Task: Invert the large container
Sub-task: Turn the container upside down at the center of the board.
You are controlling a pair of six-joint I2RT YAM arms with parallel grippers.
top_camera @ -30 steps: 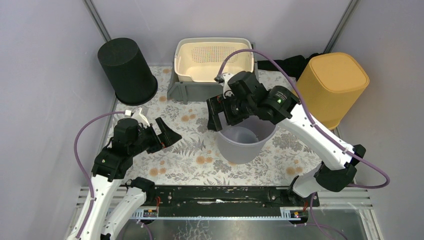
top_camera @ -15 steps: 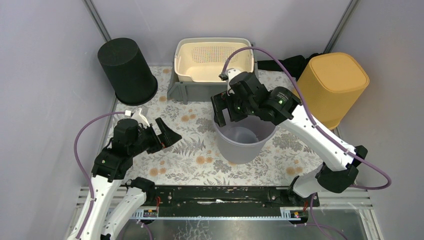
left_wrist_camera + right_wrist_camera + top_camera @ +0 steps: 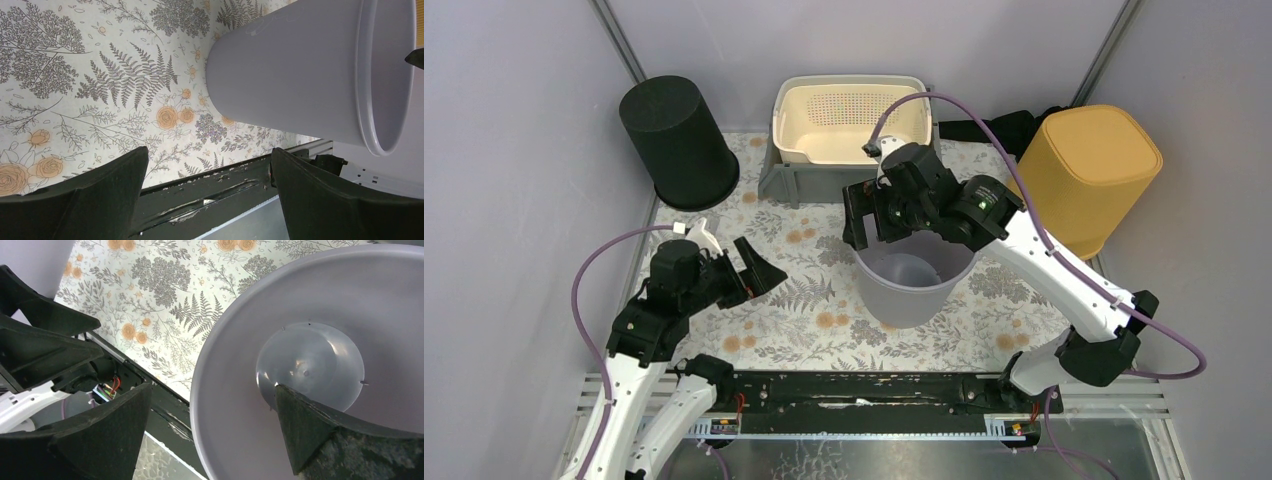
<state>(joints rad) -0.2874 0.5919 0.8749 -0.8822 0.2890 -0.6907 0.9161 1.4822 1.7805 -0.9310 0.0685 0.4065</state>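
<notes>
The pale grey large container [image 3: 914,295] stands upright and empty mid floral mat [image 3: 794,320], with an empty cream basket [image 3: 849,120] in a grey bin [image 3: 782,182] behind it. The right gripper [image 3: 210,390], jaws wide, holds nothing and hangs over the container's rim, one finger above the inside and one outside. The left gripper [image 3: 209,152], equally wide, sits well apart.

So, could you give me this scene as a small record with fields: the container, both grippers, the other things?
container: grey bucket, upright, mouth up, mid-table, empty
task state: not yet turned
right gripper: open, over the bucket's far-left rim, one finger outside, one above the inside; contact unclear
left gripper: open, left of the bucket, apart from it
others: black bin and yellow bin, both bottom up; cream basket in grey tub
</notes>
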